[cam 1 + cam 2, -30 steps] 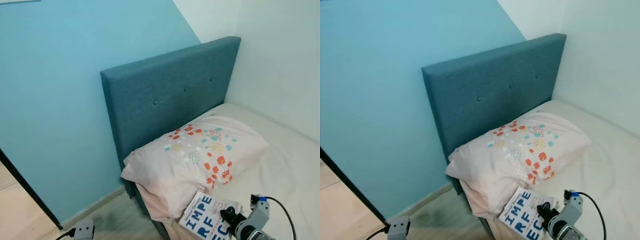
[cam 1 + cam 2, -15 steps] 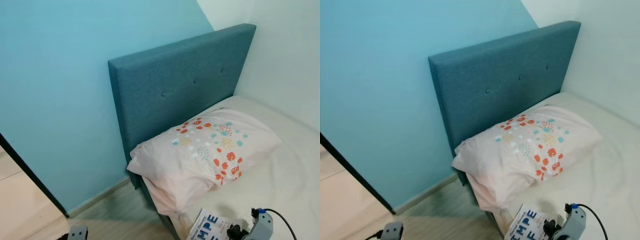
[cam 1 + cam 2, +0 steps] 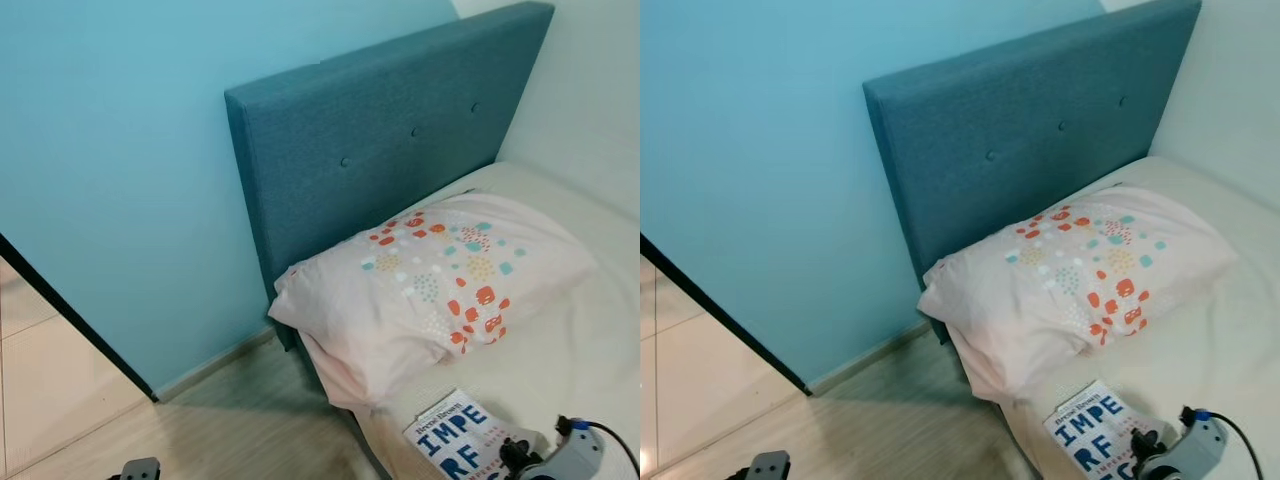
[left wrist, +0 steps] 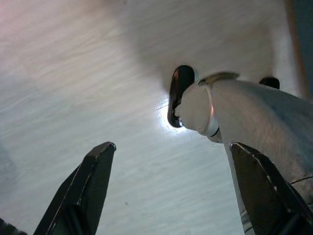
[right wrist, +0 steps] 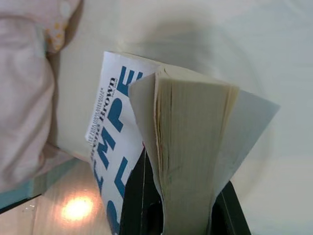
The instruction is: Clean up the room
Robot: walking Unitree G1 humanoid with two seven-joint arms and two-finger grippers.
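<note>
1. Right gripper [image 5: 181, 215], at the bottom edge of the head views: its two black fingers pinch the book [image 3: 462, 440] across the page block, at the fore-edge; pages fan upward in the right wrist view. White cover with blue block letters faces up.
2. The book hangs just above the mattress [image 3: 590, 340], at the near corner by the pillow. Whether it touches the sheet cannot be told.
3. Left gripper [image 4: 171, 191]: fingers spread wide, nothing between them, pointing down at pale wood floor [image 3: 230, 420]. Arm has moved.
4. Pillow [image 3: 440, 280], pink with orange and teal dots, lies against the teal headboard [image 3: 380, 140]; blue wall [image 3: 110, 150] behind.
5. Change over the last second: the whole scene has slid right and up in frame, with more floor and doorway edge showing at left. That is camera motion; the book remains gripped.
6. Judgement: book secured, robot turning away from the bed; carrying it to a storage spot remains.
</note>
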